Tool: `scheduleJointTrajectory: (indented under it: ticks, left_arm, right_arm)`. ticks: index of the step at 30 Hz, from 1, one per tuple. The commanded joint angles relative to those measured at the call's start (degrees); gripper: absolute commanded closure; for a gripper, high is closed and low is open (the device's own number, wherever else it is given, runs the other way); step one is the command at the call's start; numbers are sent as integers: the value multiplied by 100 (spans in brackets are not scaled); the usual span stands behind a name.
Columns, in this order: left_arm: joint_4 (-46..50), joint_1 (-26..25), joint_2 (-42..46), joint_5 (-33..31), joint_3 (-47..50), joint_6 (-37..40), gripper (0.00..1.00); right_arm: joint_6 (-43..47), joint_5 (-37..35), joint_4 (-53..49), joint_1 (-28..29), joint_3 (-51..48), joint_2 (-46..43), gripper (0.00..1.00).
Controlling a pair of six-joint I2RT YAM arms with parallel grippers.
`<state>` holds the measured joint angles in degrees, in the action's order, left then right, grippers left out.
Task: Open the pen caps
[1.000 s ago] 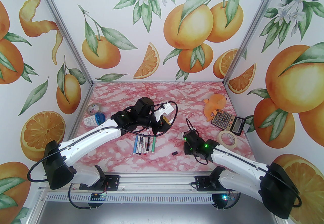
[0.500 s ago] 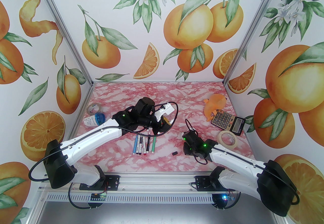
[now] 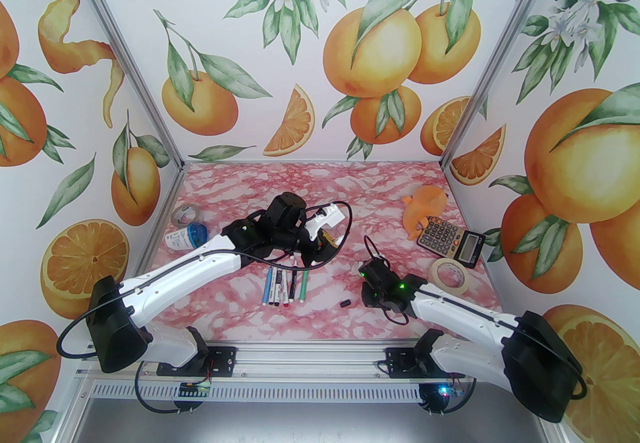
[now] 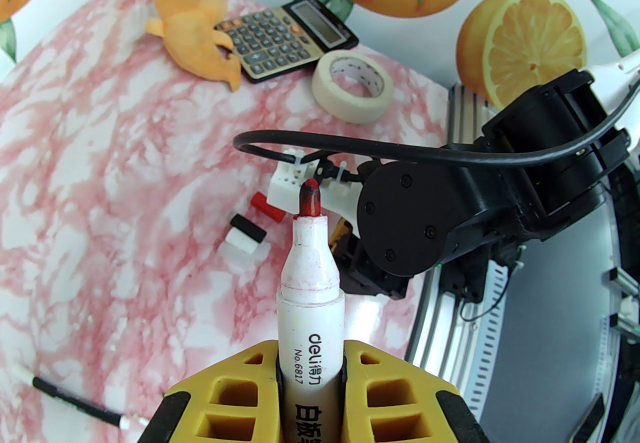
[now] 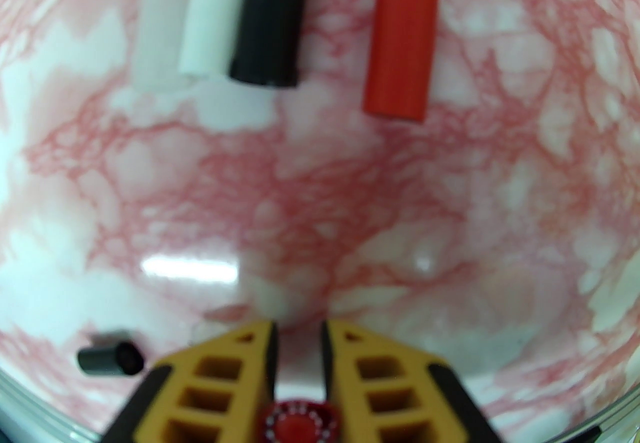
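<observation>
Pink-marbled bench (image 3: pixel 320 181), orange-print walls all round.

Top view: a row of pens (image 3: pixel 285 287) lies side by side near the middle, with the left end effector (image 3: pixel 326 245) just beyond it. From up here I cannot tell which pens wear caps. A lone dark cap (image 3: pixel 344 303) sits apart, right of the row.

Left wrist: the left end effector is pinching a white-barrelled pen (image 4: pixel 310 281) round its printed barrel, red tip bare and pointing away. Past the tip on the bench lie a red cap (image 4: pixel 265 206), a black cap (image 4: pixel 247 227) and a white cap (image 4: pixel 239 245), the last two touching.

Right wrist: the right end effector (image 5: pixel 297 336) has its fingers closed round a small red cap. It is over bare bench, and the other caps lie ahead, clear of it.

Handling, as judged: caps are light, stiff and smooth, and apt to roll, so pinch them across the round side. Pens are slim, rigid and slick. Hold them mid-barrel and pull the cap straight along the axis.
</observation>
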<state>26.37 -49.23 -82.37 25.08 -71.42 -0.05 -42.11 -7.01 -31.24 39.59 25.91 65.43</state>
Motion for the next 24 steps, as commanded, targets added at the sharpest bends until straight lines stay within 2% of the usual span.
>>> scheduleJointTrajectory:
  ticks: [1,24]
  left_arm:
    - [-75,15,-12,69,-3,-56,97]
    - [-77,12,-60,81,-5,-74,96]
  right_arm:
    - [30,-19,41,-32,71,72,76]
    - [238,-240,-428,-39,450,-114,72]
